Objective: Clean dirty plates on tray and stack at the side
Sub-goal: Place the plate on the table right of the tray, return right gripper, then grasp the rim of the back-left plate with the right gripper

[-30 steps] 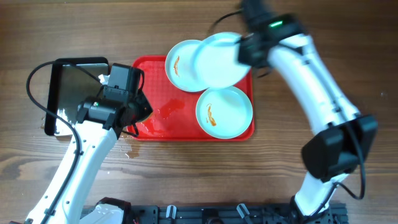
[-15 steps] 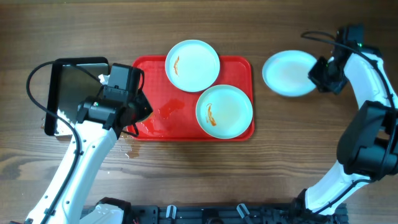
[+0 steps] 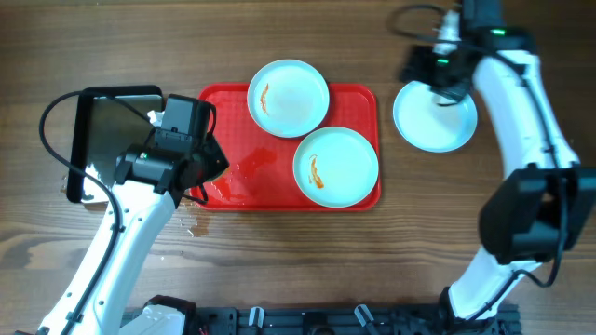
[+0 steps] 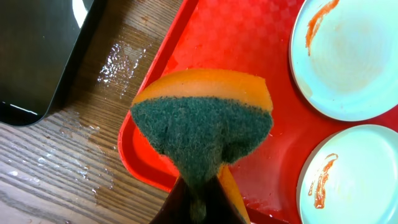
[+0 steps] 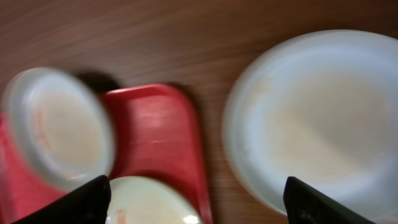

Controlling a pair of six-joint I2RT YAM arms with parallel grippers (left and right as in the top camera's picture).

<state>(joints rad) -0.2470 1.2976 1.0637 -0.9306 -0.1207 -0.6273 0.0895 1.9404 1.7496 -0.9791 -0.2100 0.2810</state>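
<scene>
On the wooden table [image 3: 521, 37] right of the large red plastic tray [image 3: 223, 191] lies a clean round pale mint-white plate [image 3: 434, 121]. The right gripper [image 3: 436, 67] hangs over its far edge, jaws wide and empty. One smeared plate [image 3: 288, 98] and another smeared plate [image 3: 335, 167] sit on the tray. The left gripper [image 4: 198, 208] pinches an orange-and-green sponge [image 4: 202, 118], its dark fingertips showing at the lower end. The right wrist view is blurred.

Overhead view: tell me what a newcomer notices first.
The bright red tray at the centre, carrying two sauce-smeared plates. A third plate, unsmeared, lies on the wood to its right. An orange-and-green sponge fills the left wrist view.
</scene>
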